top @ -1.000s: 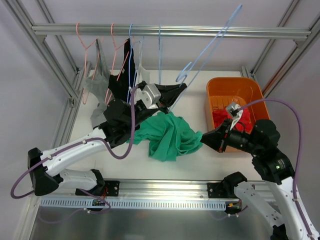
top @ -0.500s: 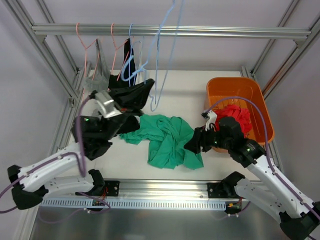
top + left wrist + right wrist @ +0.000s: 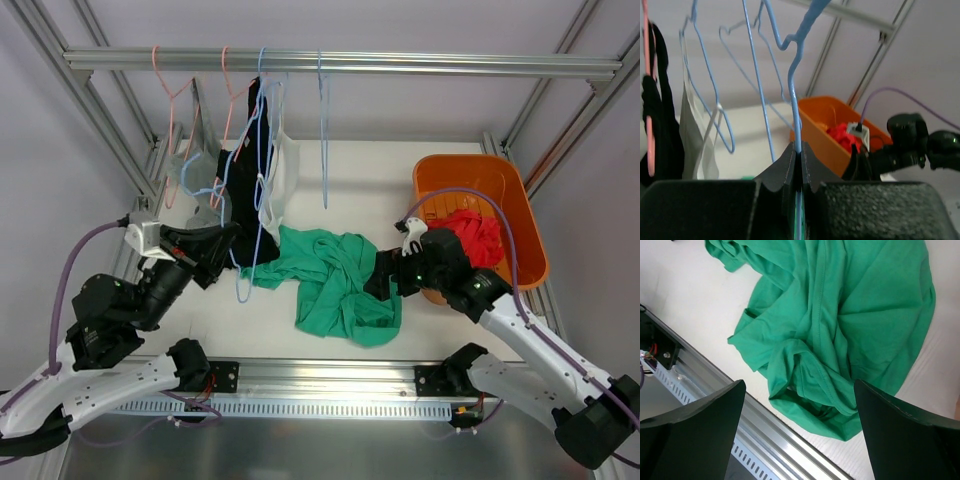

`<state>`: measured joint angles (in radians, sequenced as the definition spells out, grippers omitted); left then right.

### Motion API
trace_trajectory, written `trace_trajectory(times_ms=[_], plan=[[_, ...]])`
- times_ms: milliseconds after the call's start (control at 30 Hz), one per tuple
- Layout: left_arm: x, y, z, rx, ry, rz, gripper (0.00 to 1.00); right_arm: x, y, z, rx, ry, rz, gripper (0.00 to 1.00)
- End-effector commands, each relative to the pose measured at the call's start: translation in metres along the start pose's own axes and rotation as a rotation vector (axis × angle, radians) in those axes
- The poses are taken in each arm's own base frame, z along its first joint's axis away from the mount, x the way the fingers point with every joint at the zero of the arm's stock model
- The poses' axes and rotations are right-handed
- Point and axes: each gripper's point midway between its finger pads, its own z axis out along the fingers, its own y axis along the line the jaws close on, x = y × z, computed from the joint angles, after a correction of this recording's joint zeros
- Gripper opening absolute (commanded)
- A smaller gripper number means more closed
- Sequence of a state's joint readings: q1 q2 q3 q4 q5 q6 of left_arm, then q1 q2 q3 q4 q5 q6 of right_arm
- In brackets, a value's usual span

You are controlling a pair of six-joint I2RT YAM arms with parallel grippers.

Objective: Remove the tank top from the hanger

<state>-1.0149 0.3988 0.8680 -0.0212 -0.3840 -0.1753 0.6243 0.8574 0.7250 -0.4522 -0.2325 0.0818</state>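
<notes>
Left tool (image 3: 797, 155) is clamped shut on the wire of a blue hanger (image 3: 794, 95), which rises bare from the fingers toward the rail (image 3: 400, 62). Right tool (image 3: 799, 390) stands wide open with nothing in it, poised just above the green tank top (image 3: 335, 275).

The tank top lies crumpled on the surface (image 3: 370, 190), between the two arms. Its left edge reaches close to the lower end of the held hanger, and whether a strap is caught there cannot be told.

Judgement: the removal appears done or nearly so, with the garment down and the hanger lifted away. The next move calls for confirming the hanger is free of cloth, then drawing it clear without dragging the tank top or snagging the clothes hanging beside it.

An orange basket (image 3: 520, 200) holding red cloth (image 3: 470, 230) sits to the right.

No brand, label or writing is legible in any view.
</notes>
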Motion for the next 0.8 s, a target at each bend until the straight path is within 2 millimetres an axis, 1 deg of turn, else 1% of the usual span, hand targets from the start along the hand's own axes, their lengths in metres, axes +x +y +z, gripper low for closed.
trace_trajectory(times_ms=[0,67,100,133,200,233,300,333,367,400,433,467,500,533,600,633,700,767], plan=[[0.043,0.001,-0.012,-0.006,0.21,-0.013,0.0,-0.02,0.001,0.001,0.014,-0.048,-0.034,0.96],[0.053,-0.001,-0.004,-0.021,0.285,0.007,0.0,-0.02,0.0,0.002,0.021,-0.047,-0.038,0.96],[0.06,0.001,-0.003,-0.04,0.33,0.022,0.0,-0.022,0.001,0.001,0.019,-0.051,-0.039,0.96],[0.062,0.001,0.008,-0.071,0.359,0.04,0.0,-0.022,0.001,0.001,0.02,-0.052,-0.038,0.96],[0.061,0.002,0.02,-0.114,0.381,0.056,0.0,-0.024,0.002,0.0,0.017,-0.058,-0.039,0.96],[0.055,0.005,0.034,-0.18,0.385,0.067,0.0,-0.024,0.003,-0.001,0.015,-0.059,-0.039,0.96],[0.046,0.006,0.049,-0.236,0.394,0.067,0.0,-0.025,0.005,-0.003,0.006,-0.065,-0.038,0.96],[0.039,0.002,0.065,-0.266,0.421,0.08,0.0,-0.025,0.006,-0.005,0.002,-0.067,-0.039,0.96],[0.034,0.007,0.076,-0.297,0.43,0.081,0.0,-0.026,0.006,-0.006,0.0,-0.07,-0.039,0.96],[0.032,0.008,0.086,-0.309,0.44,0.062,0.0,-0.026,0.007,-0.008,-0.001,-0.074,-0.041,0.96],[0.037,-0.001,0.105,-0.264,0.49,0.022,0.0,-0.028,0.008,-0.011,-0.004,-0.083,-0.041,0.96],[0.039,0.003,0.116,-0.264,0.505,-0.003,0.0,-0.028,0.009,-0.012,-0.005,-0.085,-0.043,0.96],[0.035,0.014,0.125,-0.301,0.497,-0.016,0.0,-0.028,0.009,-0.015,-0.006,-0.092,-0.043,0.96],[0.035,0.015,0.14,-0.309,0.497,-0.005,0.0,-0.029,0.01,-0.017,-0.007,-0.096,-0.044,0.96],[0.033,0.019,0.153,-0.322,0.491,0.006,0.0,-0.029,0.011,-0.021,-0.009,-0.103,-0.048,0.96],[0.031,0.02,0.163,-0.326,0.485,0.002,0.0,-0.03,0.012,-0.025,-0.012,-0.115,-0.052,0.96],[0.028,0.026,0.171,-0.34,0.477,-0.007,0.0,-0.03,0.011,-0.028,-0.003,-0.117,-0.06,0.96],[0.02,0.038,0.182,-0.37,0.455,-0.007,0.0,-0.03,0.01,-0.031,0.004,-0.122,-0.068,0.96]])
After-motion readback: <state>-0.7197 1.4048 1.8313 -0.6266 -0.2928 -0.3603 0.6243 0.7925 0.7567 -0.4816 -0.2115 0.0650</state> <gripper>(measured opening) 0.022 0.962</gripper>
